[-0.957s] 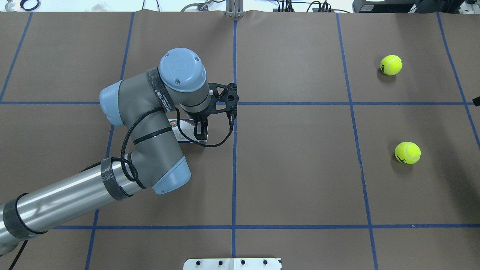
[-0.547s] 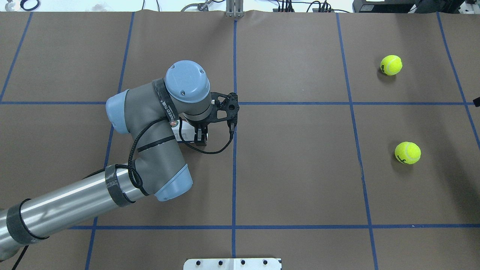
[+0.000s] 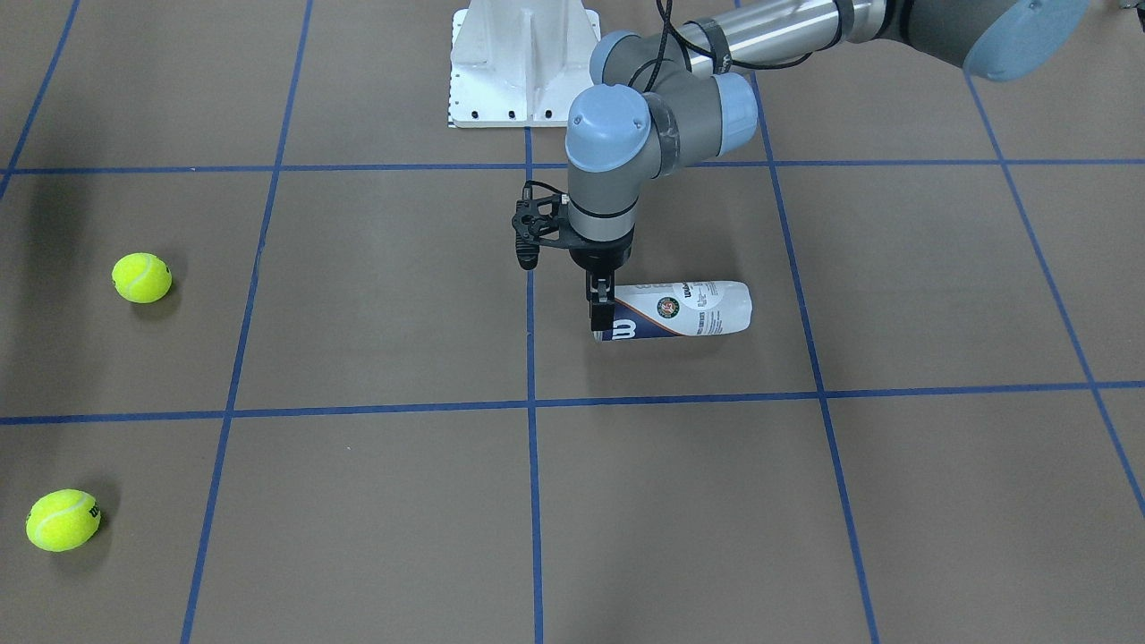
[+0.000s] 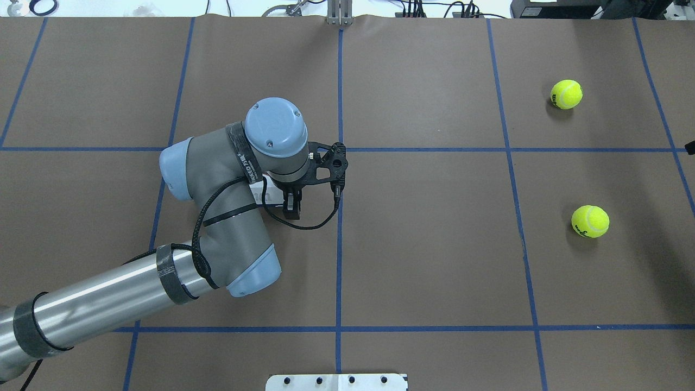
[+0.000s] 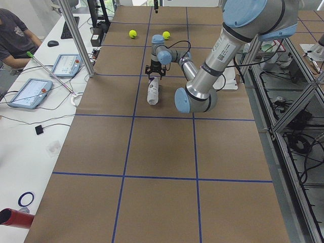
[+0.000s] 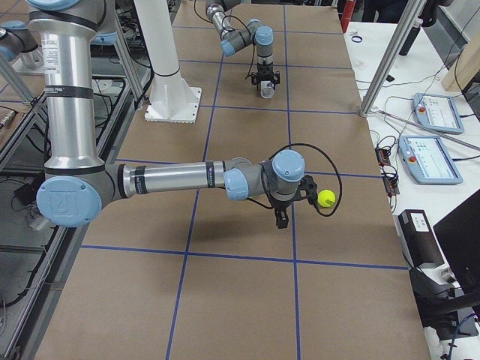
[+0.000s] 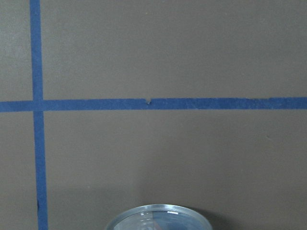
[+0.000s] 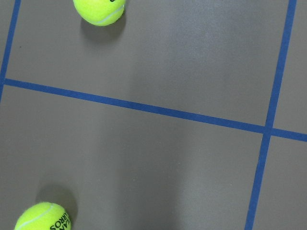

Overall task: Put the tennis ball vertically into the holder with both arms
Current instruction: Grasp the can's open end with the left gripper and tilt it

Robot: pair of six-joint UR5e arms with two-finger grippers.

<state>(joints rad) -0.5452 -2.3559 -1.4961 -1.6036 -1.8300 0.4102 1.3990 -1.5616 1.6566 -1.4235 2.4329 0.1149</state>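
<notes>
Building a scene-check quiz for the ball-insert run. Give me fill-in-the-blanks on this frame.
1. The holder lies on its ___ on the table.
2. ___ tennis balls lie loose on the table, both well apart from the holder.
3. The left gripper has its fingers at the rim end of the ___.

Missing words: side; two; holder.

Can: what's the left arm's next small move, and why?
Probably make sure of the grip on the rim end, ready to start tipping the can upright. It lies flat on its side, and the left gripper is at its open end. Whether the fingers have clamped the rim is not clear, so the grip comes first.
</notes>
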